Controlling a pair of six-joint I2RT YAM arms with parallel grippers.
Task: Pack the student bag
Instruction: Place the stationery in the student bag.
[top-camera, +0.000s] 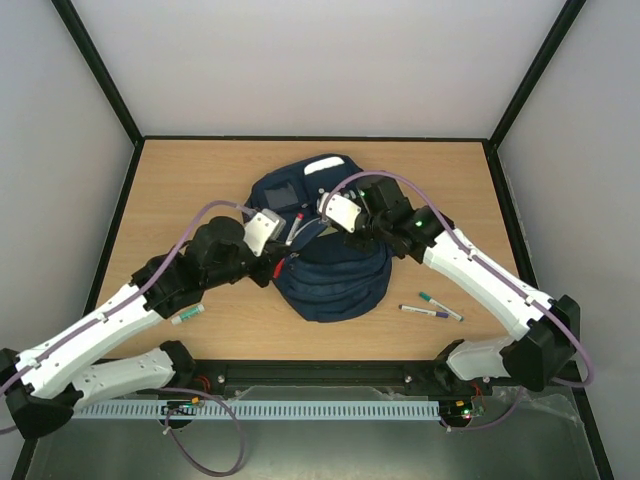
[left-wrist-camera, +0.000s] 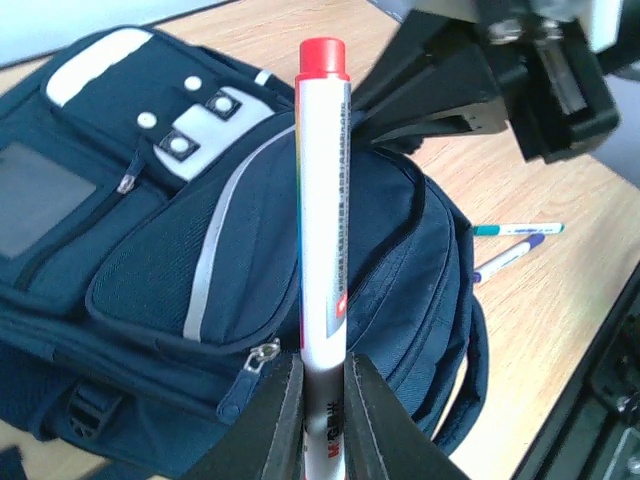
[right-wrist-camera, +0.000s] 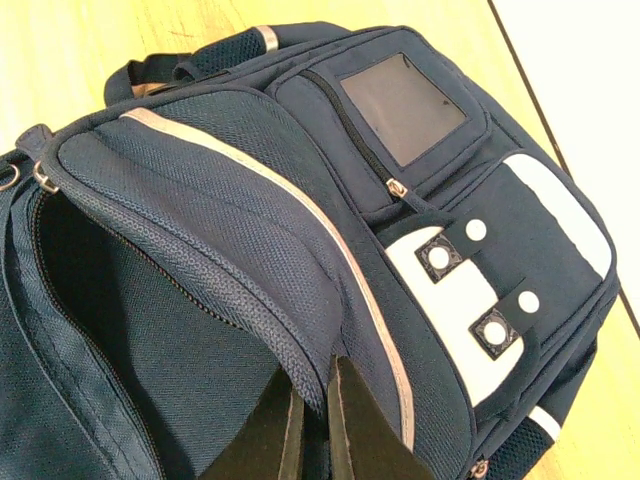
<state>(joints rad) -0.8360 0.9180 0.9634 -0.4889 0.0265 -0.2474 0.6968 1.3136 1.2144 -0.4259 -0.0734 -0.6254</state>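
Observation:
The student bag (top-camera: 335, 275) is a navy backpack with pale stripes, lying flat mid-table. My left gripper (left-wrist-camera: 322, 400) is shut on a white marker with a red cap (left-wrist-camera: 322, 200), held upright above the bag's front pocket (left-wrist-camera: 150, 270). From above, the marker (top-camera: 298, 224) hangs over the bag's middle, at my left gripper (top-camera: 290, 240). My right gripper (right-wrist-camera: 315, 400) is shut on the edge of a pocket flap (right-wrist-camera: 230, 230) and holds it up. Beside the flap the compartment mouth (right-wrist-camera: 100, 310) gapes dark. My right gripper (top-camera: 320, 222) sits just right of the marker.
A green-capped pen (top-camera: 440, 305) and a purple-capped pen (top-camera: 425, 311) lie on the wood right of the bag. Another green-capped marker (top-camera: 187, 315) lies left of it, under my left arm. Black frame rails border the table.

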